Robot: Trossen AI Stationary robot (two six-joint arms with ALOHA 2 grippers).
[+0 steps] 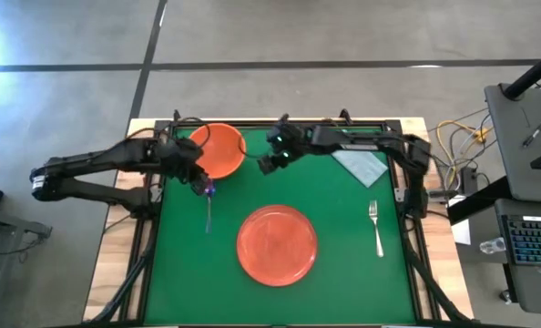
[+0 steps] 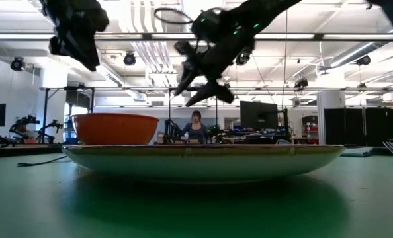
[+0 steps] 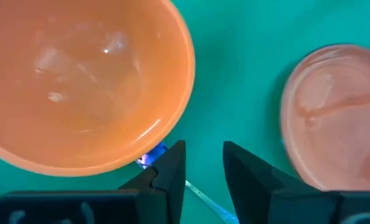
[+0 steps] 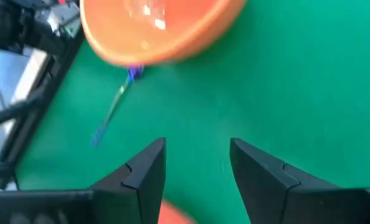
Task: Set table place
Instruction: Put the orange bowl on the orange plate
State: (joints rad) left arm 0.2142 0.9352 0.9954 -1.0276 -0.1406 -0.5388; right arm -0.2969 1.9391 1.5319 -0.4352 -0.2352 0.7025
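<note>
Spoon beside the bowl

Left claw [image 1: 200, 182], parted and empty, is poised over the spoon [image 1: 208, 202] at ten o'clock of the plate [image 1: 277, 244]; it is heading for the bowl's left side. Right claw [image 1: 269, 164] is held released.

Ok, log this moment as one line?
left gripper open above spoon | right gripper open, empty, beside bowl | plate centre | fork right of plate

In the high view the bowl [image 1: 219, 150] sits upper left on the bench [image 1: 343, 273], the spoon [image 1: 208, 208] just below it, plate [image 1: 277, 244] centre-low, fork [image 1: 376, 228] right, folded cloth [image 1: 361, 165] upper right.
</note>
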